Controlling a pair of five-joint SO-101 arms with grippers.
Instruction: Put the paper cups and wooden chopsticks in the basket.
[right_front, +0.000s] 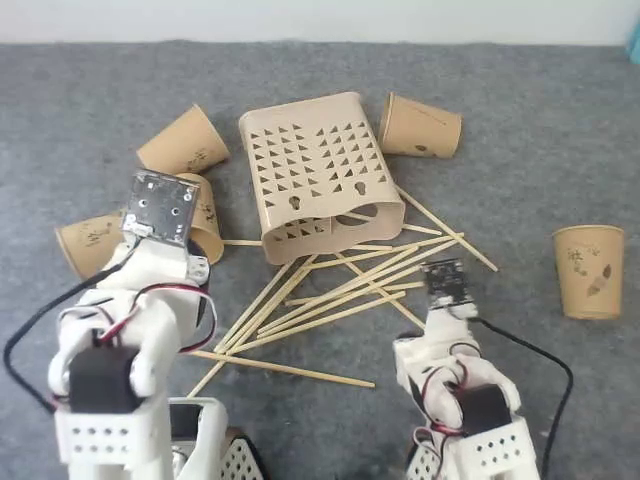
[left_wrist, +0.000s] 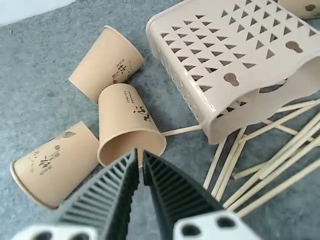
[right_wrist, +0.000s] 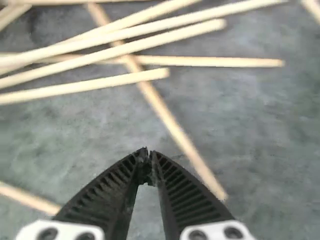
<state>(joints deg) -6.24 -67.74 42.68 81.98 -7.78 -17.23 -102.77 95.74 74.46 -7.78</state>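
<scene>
Basket (right_front: 320, 175) lies tipped over mid-table, perforated side up, mouth facing the arms. Nothing can drop in from above. It probably needs righting, or items pushed in sideways may slide back out.

Chopsticks (right_front: 335, 295) sprawl crisscrossed in front of that mouth, a few ends tucked under the rim. They lie flat on the grey mat (right_front: 520, 180), thin and overlapping. A pinch could lift two, flick a neighbour away, or slip off.

Right gripper (right_wrist: 146, 159) hovers low over them, tips touching, holding nothing. It has to open first or it will only shove sticks around.

Left gripper (left_wrist: 140, 159) is all but closed and empty, just beside the rim of the nearest cup (left_wrist: 127, 122), which lies on its side. Second cup (right_front: 185, 140) and third cup (right_front: 85, 245) lie close by, also on their sides. The tight cluster leaves little room for fingers, and a nudge would likely roll them. Thin walls may crush under a hard squeeze.

Fourth cup (right_front: 420, 125) lies on its side beyond the basket. Fifth cup (right_front: 590, 272) lies on its side well apart to the right, a longer reach.

Moving the basket risks dragging the sticks under it.
</scene>
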